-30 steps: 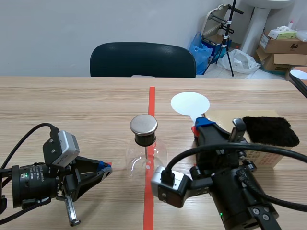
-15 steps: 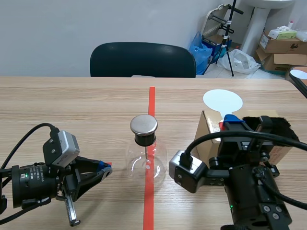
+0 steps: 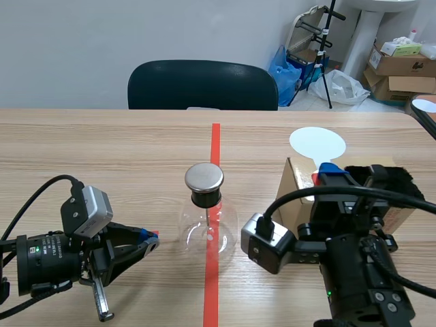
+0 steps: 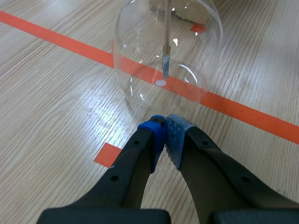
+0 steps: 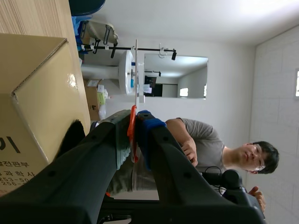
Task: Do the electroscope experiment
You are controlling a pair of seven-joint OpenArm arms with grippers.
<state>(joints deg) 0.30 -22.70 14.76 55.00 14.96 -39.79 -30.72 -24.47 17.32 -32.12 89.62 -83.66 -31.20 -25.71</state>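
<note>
Since a second back, your right arm has swung the disc [image 3: 317, 144] from beside the flask [image 3: 206, 221] to over the box [image 3: 294, 194], near the fur [image 3: 405, 180]; it has barely moved in the last half-second. Right jaws are clamped on its orange handle [image 5: 132, 133]. Left jaws are together, empty, just short of the glass. Looks like the disc is being held away from the cap: next you'd carry it back over the cap [image 3: 204, 177]. Left wrist view shows the leaf [image 4: 165, 65] hanging straight; scene view barely does.
</note>
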